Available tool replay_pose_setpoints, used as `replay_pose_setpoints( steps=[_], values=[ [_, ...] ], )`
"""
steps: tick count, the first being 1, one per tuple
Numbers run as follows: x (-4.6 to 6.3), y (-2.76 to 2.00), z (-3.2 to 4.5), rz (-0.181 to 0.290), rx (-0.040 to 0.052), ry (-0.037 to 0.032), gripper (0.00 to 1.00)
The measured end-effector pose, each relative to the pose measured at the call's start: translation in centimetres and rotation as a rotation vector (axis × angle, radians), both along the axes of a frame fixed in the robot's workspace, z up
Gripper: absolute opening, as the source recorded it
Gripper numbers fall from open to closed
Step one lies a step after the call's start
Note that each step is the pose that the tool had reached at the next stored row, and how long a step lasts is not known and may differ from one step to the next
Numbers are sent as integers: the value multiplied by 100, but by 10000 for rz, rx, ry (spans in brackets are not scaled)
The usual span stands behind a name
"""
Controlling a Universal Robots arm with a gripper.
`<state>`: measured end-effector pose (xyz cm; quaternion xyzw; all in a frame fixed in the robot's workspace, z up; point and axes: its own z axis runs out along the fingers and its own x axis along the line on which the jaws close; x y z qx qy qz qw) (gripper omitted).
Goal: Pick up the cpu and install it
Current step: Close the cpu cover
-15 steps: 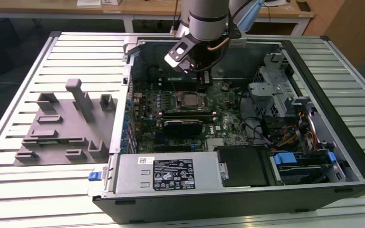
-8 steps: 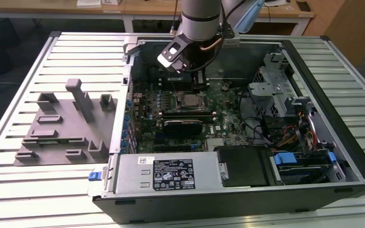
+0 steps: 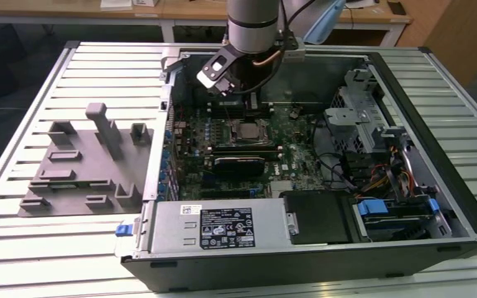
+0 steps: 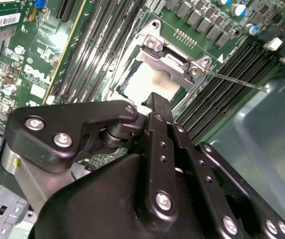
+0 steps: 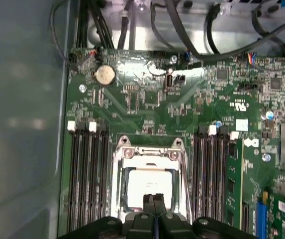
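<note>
I hover my gripper just above the motherboard socket, fingers pressed together on nothing, because the cpu already lies flat within the socket's metal frame

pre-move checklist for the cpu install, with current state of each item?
1. cpu flat inside the socket frame: ok, seen in both wrist views.
2. gripper empty: ok, shut with nothing between its tips.
3. Gripper clear of the cpu: cannot tell, the tips sit over its edge and any contact is hidden.
4. Socket lever latched: cannot tell.
5. Cables clear of the socket: ok, they lie at the board's edge.
</note>
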<state>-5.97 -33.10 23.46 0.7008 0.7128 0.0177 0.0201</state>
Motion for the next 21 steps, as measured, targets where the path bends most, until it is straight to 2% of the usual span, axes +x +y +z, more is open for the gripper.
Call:
replay_pose_setpoints(
  steps=[6,21],
  values=[
    [0,2,0,68,-1,-1,11],
    [1,1,-18,2753,-3,0,11]
  ],
)
